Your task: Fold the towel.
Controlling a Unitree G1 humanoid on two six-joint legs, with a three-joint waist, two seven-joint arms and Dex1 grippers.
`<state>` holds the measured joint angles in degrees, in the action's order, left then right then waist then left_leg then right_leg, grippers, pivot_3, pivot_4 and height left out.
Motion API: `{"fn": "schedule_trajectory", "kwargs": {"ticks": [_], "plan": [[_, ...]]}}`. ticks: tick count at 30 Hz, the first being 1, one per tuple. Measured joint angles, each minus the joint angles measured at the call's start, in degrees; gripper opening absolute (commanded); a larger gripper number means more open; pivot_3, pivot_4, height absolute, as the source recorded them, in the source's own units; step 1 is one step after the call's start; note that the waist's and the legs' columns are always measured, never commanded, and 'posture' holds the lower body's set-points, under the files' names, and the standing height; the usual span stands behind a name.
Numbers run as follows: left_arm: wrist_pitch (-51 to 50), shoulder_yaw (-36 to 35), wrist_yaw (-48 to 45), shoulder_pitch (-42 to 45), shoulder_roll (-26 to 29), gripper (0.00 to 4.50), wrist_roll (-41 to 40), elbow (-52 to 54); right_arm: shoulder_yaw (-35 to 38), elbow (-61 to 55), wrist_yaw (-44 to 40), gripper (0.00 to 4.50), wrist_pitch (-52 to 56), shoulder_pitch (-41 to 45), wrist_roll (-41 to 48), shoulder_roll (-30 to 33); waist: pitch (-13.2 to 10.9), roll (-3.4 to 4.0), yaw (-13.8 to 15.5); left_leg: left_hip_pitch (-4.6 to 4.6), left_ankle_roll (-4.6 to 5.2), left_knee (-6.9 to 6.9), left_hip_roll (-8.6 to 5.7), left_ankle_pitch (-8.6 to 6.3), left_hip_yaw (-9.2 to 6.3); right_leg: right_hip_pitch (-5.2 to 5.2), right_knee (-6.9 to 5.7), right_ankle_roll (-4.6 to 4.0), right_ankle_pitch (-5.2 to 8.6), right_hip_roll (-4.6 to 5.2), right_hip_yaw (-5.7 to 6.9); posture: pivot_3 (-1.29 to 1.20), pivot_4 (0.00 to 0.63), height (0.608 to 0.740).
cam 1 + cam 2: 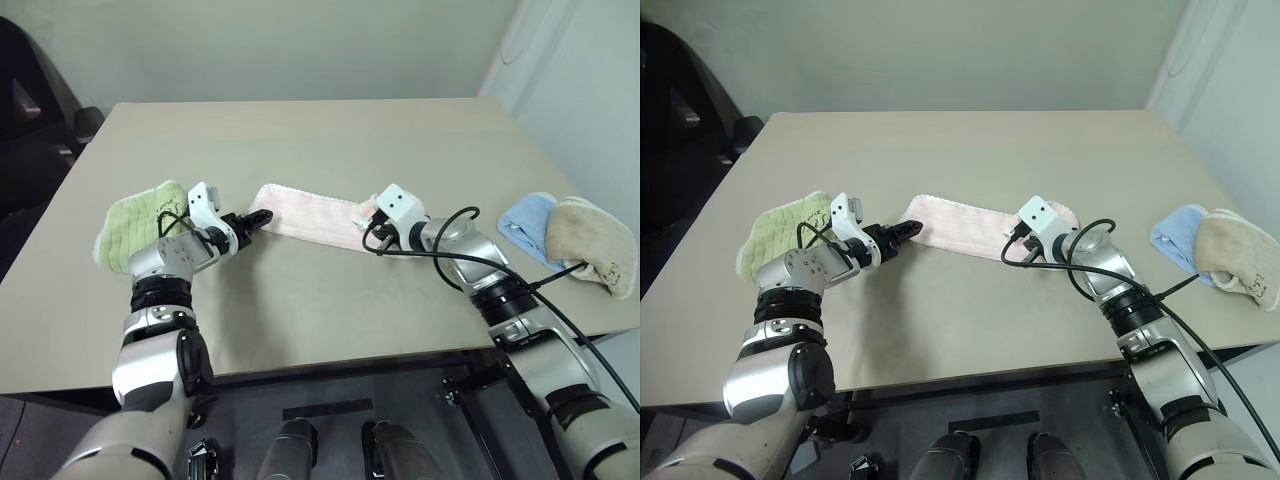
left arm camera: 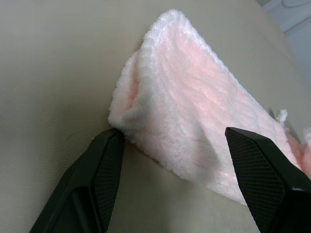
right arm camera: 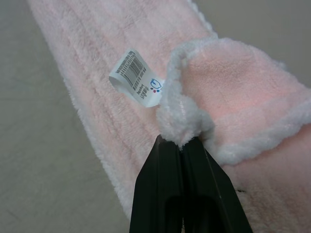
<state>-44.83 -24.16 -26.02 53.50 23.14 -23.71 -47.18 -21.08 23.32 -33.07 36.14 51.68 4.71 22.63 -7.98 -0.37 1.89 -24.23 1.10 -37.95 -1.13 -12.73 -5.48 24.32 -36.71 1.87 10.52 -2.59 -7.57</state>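
The pale pink towel [image 1: 305, 212] lies as a long strip across the middle of the table [image 1: 330, 130]. My left gripper [image 1: 262, 216] is open at the strip's left end, and in the left wrist view its black fingers [image 2: 92, 184] stand either side of that end without closing on it. My right gripper [image 3: 181, 143] is shut on a white-edged corner of the towel at the right end, with that corner doubled back over the strip. A small white printed label [image 3: 138, 77] sticks up beside the pinched corner.
A folded light green towel [image 1: 135, 225] lies left of my left wrist. A blue cloth [image 1: 528, 225] and a beige folded towel [image 1: 600, 240] sit at the table's right edge. A black cable [image 1: 450, 225] loops over my right forearm. A dark chair [image 1: 30, 110] stands off the left side.
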Motion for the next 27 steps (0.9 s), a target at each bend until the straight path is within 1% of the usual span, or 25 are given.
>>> {"fn": "schedule_trajectory", "kwargs": {"ticks": [1,3,4,5,6,7,10,15,17,19,22,24,25,27], "plan": [[-0.1,0.0,0.0,0.0,0.0,3.57,0.0,0.1,0.3,0.0,-0.3,0.85,0.0,-0.1,0.0,0.0,0.0,0.0,0.0,0.0,-0.02,0.0,0.01,-0.01,0.0,0.0,0.0,0.0,0.0,0.0,0.01,0.0,0.15,0.74],[-0.1,0.0,0.1,-0.1,0.0,3.57,-0.2,0.1,1.2,-0.2,-1.1,1.52,0.0,-0.5,0.1,-0.1,0.0,0.0,0.0,0.0,-0.03,0.0,0.03,-0.01,0.0,0.0,0.0,-0.09,0.06,0.0,0.03,0.0,0.15,0.74],[-0.1,0.0,0.1,-0.1,0.0,3.57,-0.3,0.2,1.8,-0.5,-1.4,1.93,0.0,-0.9,0.1,-0.1,0.0,0.0,0.0,0.0,-0.03,0.0,0.03,-0.01,0.0,0.0,0.0,-0.19,0.11,0.0,0.03,0.0,0.15,0.74],[-0.1,0.0,0.1,-0.1,0.0,3.57,-0.3,0.2,2.5,-1.0,-1.5,2.22,0.1,-1.4,0.3,-0.2,0.0,0.0,0.0,0.0,-0.04,0.0,0.03,-0.01,0.0,0.0,-0.01,-0.22,0.13,0.0,0.03,0.0,0.15,0.74],[-0.1,0.0,0.1,-0.1,-0.1,3.57,-0.4,0.2,3.4,-1.8,-1.6,2.62,0.1,-1.8,0.8,-0.3,0.0,0.0,0.0,0.0,-0.06,0.0,0.03,0.0,0.0,0.0,-0.01,-0.23,0.14,0.0,0.03,0.0,0.15,0.74],[-0.1,0.0,0.2,-0.1,-0.1,3.57,-0.6,0.2,4.5,-2.5,-1.6,2.89,0.2,-2.0,1.0,-0.6,0.0,0.0,0.0,0.0,-0.07,0.0,0.03,0.01,0.0,0.01,-0.02,-0.23,0.14,0.0,0.03,0.0,0.15,0.74],[-0.2,0.0,0.2,-0.1,-0.4,3.57,-1.0,0.2,8.7,-6.1,-1.6,2.89,1.1,-2.2,3.3,-1.3,0.0,0.0,0.0,0.0,-0.09,0.0,0.03,0.02,0.0,0.0,-0.02,-0.27,0.16,0.0,0.05,0.0,0.15,0.74],[-0.6,0.3,0.1,-0.7,-0.7,3.57,-1.3,1.5,18.3,-14.6,-0.3,2.89,7.1,-2.7,8.7,-1.0,0.0,0.0,0.0,-0.01,-0.11,-0.04,0.01,0.03,0.01,-0.03,-0.01,-0.42,0.26,0.0,0.04,0.0,0.15,0.74],[-0.9,1.4,-0.5,-1.5,-0.8,3.57,-1.2,3.0,21.6,-15.7,1.4,2.53,9.1,-2.7,9.6,-0.4,0.0,-0.01,0.0,-0.01,-0.13,-0.05,0.02,0.04,0.01,-0.03,-0.01,-0.41,0.25,0.0,0.04,0.0,0.15,0.74],[-1.6,3.8,-2.4,-2.6,-1.1,3.57,-1.1,5.6,24.0,-15.8,3.0,2.0,10.3,-3.2,9.7,1.0,0.0,-0.01,0.0,-0.01,-0.13,-0.06,0.02,0.04,0.01,-0.03,-0.01,-0.35,0.22,0.0,0.05,0.0,0.15,0.74],[-1.8,8.5,-5.8,-4.1,-1.9,3.57,-0.7,9.8,25.4,-14.6,4.4,0.89,10.4,-4.8,9.5,1.9,0.0,-0.01,-0.1,-0.01,-0.16,-0.04,0.04,0.05,0.01,0.02,-0.02,-0.06,0.05,-0.01,0.03,0.0,0.15,0.74],[-0.7,11.9,-9.0,-5.5,-2.4,3.57,-0.6,13.6,25.4,-13.4,4.9,0.15,9.9,-6.1,9.5,1.6,0.0,-0.01,-0.4,-0.01,-0.19,-0.03,0.09,0.06,0.01,0.05,-0.03,-0.01,0.02,-0.05,0.03,0.0,0.15,0.74],[0.8,13.3,-11.1,-6.4,-2.4,3.57,-0.6,15.9,25.3,-12.4,5.1,0.06,9.4,-6.5,9.4,1.1,0.0,-0.01,-0.5,-0.02,-0.19,0.0,0.1,0.06,0.01,0.1,-0.05,0.0,0.02,-0.07,0.02,0.0,0.15,0.74],[5.6,16.7,-15.8,-8.3,-1.8,3.57,0.5,20.0,25.2,-10.5,5.5,0.06,8.0,-7.0,9.0,0.4,0.0,-0.01,-0.9,-0.04,-0.21,0.0,0.15,0.05,0.02,0.19,-0.11,0.0,0.02,-0.12,-0.02,0.0,0.15,0.74]]}}
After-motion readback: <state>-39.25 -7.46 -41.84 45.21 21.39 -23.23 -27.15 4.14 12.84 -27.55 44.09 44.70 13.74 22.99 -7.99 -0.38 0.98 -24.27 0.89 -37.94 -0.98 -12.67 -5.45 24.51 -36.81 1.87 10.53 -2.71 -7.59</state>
